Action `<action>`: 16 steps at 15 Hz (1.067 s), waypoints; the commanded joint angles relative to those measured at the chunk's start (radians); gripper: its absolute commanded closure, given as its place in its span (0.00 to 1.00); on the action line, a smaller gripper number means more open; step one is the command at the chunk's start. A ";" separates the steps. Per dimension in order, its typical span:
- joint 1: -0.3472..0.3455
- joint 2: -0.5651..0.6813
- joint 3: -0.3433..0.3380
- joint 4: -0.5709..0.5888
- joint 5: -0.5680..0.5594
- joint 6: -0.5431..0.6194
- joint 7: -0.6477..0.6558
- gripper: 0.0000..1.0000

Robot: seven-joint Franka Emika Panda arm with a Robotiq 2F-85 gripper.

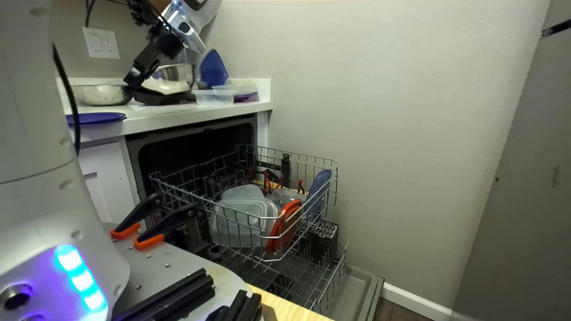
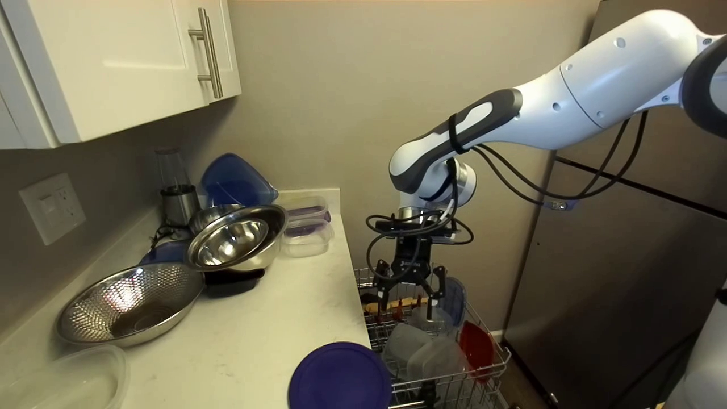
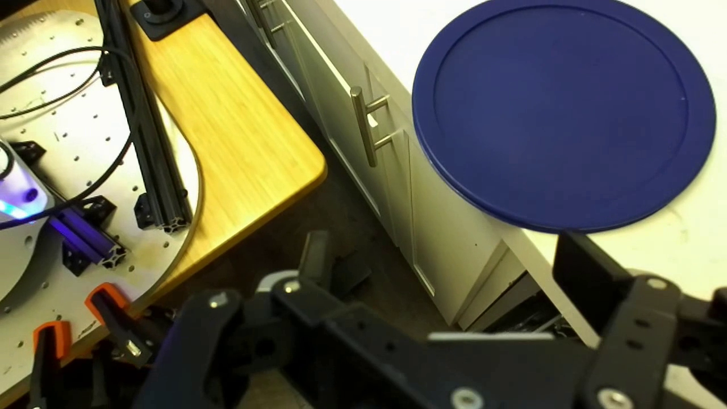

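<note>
At the left of the table (image 2: 255,335) in an exterior view sits a perforated steel colander (image 2: 122,298), with nested bowls (image 2: 264,255) farther off and to its right. Near, at the table's right edge, a round blue lid (image 2: 341,378) lies flat, part of its rim jutting out. It looks light and slightly flexible, its smooth top likely slippery; the jutting rim seems the surest hold, pinched from above and below. Farther right, apart from the lid, the gripper (image 2: 405,311) hangs with jaws wide and empty. Rightmost, a red lid (image 2: 477,346) leans in the wire rack (image 1: 314,157).
</note>
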 commanded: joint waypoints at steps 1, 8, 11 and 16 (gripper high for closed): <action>0.000 0.025 -0.007 0.005 0.017 0.008 0.010 0.00; -0.011 0.105 -0.040 -0.029 0.166 0.049 0.046 0.00; -0.019 0.133 -0.069 -0.028 0.236 0.074 0.113 0.00; -0.031 0.171 -0.101 -0.020 0.350 0.097 0.251 0.00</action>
